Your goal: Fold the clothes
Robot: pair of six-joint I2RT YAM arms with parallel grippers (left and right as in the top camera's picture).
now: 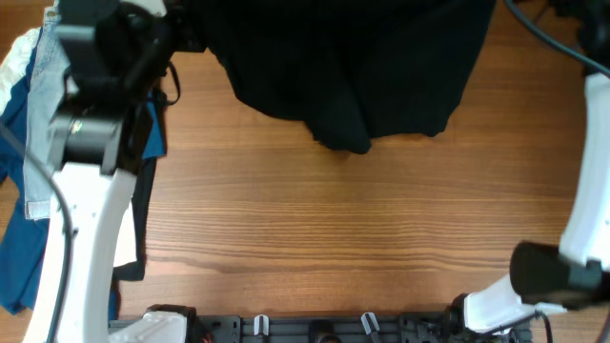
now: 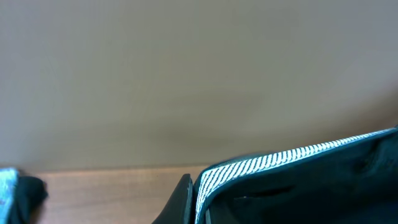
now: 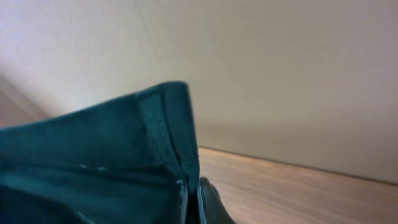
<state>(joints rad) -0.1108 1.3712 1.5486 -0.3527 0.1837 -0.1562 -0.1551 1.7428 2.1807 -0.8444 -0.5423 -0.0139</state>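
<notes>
Wooden table (image 1: pixel 334 219), beige wall (image 2: pixel 186 74), black shorts (image 1: pixel 353 67)

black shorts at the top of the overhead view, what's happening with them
Both arms hold the black shorts, apparently lifted, over the far side of the table. The left gripper pinches the edge with the striped pale waistband lining. The right gripper pinches another edge. The shorts hang bunched and are not yet folded. Other blue clothes lie at the table's left edge.
</notes>
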